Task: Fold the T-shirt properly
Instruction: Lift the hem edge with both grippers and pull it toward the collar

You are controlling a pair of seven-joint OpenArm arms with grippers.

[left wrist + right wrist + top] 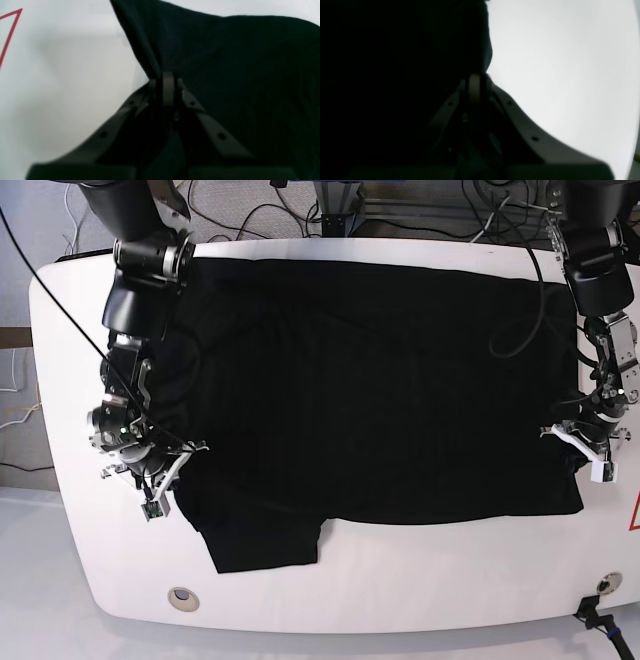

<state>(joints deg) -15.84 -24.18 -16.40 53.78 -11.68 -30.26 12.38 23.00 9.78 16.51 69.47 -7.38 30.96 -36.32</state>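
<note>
the right claw (168, 470), at the base view's left side, is clamped on the side edge of the large plain black cloth t-shirt (370, 390); bare white desk (60, 380) lies open just outside it. the shirt spreads between both claws over the rounded desk, one sleeve sticking out toward the front edge. the left claw (578, 445) pinches the opposite edge, cloth rising from its tips, a red line beside it.

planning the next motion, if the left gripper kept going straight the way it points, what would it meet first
The left gripper is shut on a raised fold of the black T-shirt, so it meets that cloth at once. Past the fold lies the white table; depth there is unclear.
</note>
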